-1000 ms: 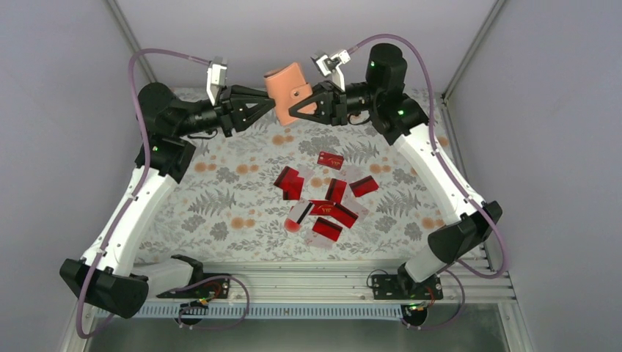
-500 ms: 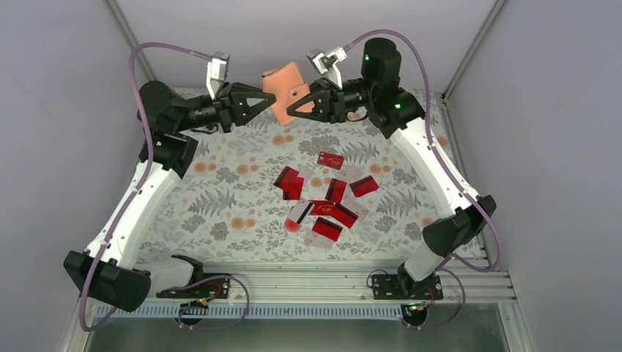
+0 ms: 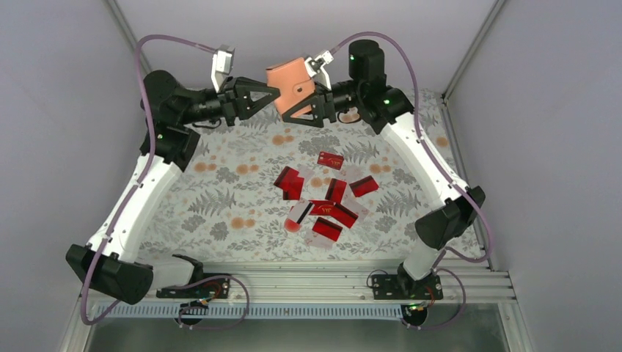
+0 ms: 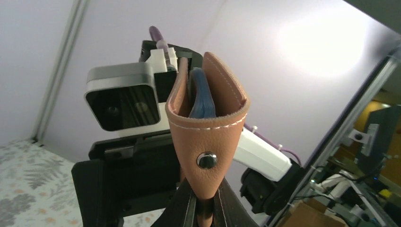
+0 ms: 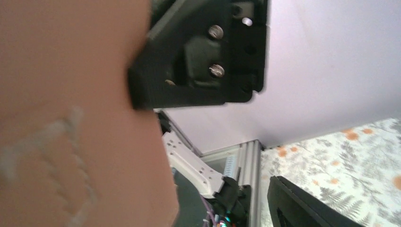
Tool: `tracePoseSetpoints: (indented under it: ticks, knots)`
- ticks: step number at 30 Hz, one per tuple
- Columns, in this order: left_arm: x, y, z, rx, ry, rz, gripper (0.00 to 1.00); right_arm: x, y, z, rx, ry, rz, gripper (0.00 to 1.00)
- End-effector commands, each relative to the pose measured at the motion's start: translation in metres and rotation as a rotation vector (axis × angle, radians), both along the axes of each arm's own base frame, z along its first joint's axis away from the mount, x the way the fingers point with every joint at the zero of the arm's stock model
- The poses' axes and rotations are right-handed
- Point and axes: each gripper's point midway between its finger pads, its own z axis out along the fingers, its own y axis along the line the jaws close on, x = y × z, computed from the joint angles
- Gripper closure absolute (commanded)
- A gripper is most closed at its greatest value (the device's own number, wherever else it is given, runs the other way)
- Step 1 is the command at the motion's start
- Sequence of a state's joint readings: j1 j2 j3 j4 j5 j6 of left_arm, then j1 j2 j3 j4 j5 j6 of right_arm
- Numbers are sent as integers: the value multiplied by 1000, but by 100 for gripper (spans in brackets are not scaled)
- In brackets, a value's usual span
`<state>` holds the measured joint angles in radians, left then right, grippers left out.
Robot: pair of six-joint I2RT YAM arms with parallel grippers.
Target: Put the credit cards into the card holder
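The tan card holder (image 3: 290, 79) hangs in the air at the back of the table, between both grippers. My left gripper (image 3: 277, 94) is shut on its pointed flap just below the metal stud (image 4: 207, 160). In the left wrist view the card holder (image 4: 208, 127) gapes upward and shows its blue lining (image 4: 203, 97). My right gripper (image 3: 295, 104) is open beside the holder's right edge. In the right wrist view the card holder (image 5: 71, 118) fills the left side and only one finger (image 5: 293, 203) shows. Several red credit cards (image 3: 323, 199) lie scattered on the floral mat.
The floral mat (image 3: 220, 198) covers the table. One red card (image 3: 331, 159) lies apart, nearest the grippers. Grey walls and metal frame posts (image 3: 469, 51) enclose the back and sides. The arm bases sit on the rail (image 3: 308, 282) at the near edge.
The right gripper has opened off the card holder while the left has closed on its flap. Both wrists and the holder stayed about where they were.
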<state>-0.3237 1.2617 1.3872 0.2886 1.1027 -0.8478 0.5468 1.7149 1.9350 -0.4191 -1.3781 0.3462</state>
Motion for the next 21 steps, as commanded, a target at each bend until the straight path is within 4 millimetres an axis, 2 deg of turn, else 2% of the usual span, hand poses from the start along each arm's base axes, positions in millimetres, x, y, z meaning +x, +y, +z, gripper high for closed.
tracePoseSetpoints:
  ticks: [1, 4, 5, 7, 12, 17, 19, 21]
  knots:
    - [11, 3, 8, 34, -23, 103, 98, 7, 1, -7, -51, 6, -92, 25]
    - [18, 3, 6, 79, -15, 144, 98, 14, -3, -13, -83, -7, -179, 13]
    - [22, 3, 3, 104, 0, 161, 98, 11, -9, -6, -78, -33, -212, 11]
    - [31, 5, -3, 152, 20, 207, 98, 17, -14, -6, -97, -59, -299, 1]
    - [51, 9, -26, 223, 112, 301, 98, 31, -28, -1, -126, -114, -492, 1]
    - [72, 16, -50, 284, 201, 427, 98, 56, -49, -9, -206, -142, -741, 1]
    - [76, 15, -59, 304, 232, 446, 98, 68, -59, -9, -243, -153, -855, 4]
    - [81, 15, -66, 326, 263, 479, 98, 72, -60, -9, -260, -159, -900, 7]
